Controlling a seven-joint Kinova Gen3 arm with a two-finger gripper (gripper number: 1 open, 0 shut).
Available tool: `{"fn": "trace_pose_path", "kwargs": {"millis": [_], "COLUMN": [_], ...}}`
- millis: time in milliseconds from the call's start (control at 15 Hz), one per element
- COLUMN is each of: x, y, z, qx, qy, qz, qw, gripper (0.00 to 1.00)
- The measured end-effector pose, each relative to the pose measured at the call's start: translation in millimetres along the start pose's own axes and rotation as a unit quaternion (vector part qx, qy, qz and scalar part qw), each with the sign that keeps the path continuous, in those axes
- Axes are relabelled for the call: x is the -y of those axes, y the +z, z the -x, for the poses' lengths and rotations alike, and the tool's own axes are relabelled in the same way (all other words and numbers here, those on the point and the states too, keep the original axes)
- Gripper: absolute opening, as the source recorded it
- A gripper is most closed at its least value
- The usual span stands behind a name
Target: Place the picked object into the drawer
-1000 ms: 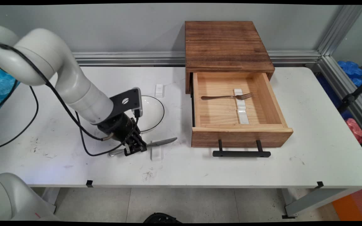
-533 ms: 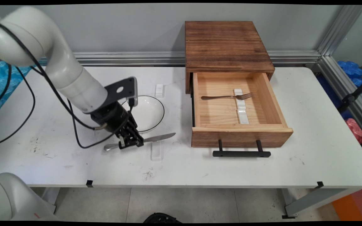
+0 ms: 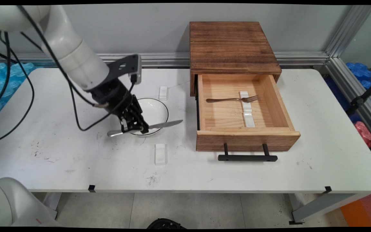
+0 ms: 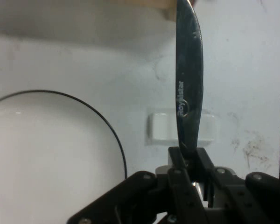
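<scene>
The white table (image 3: 269, 174) carries a dark wooden cabinet (image 3: 232, 45) at its far edge, right of the middle, with its drawer (image 3: 246, 140) pulled out toward the near edge. Inside the drawer a fork (image 3: 232, 99) lies crosswise, its tines resting on a white rest (image 3: 247, 108). Left of the drawer, a white plate with a black rim (image 3: 155, 112) sits near the table's middle. The gripper (image 3: 134, 129) hangs above the plate's near rim, its fingers clamped on a table knife (image 3: 164, 124), held level in the air with the blade pointing toward the drawer. A small white rest (image 3: 160, 153) lies on the table nearer the front edge, below the knife; another (image 3: 163, 92) lies beyond the plate.
</scene>
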Motion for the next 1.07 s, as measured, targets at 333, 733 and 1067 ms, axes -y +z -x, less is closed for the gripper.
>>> {"fn": "trace_pose_path", "kwargs": {"millis": [333, 733, 1067], "x": [18, 37, 51], "y": [-18, -28, -30], "z": [-19, -55, -93], "qx": [-0.005, -0.024, -0.046], "qy": [0.009, 0.016, 0.022], "qz": [-0.005, -0.014, -0.023], "qw": [0.9999, 0.9995, 0.9984], "gripper": [0.0, 0.0, 0.0]}}
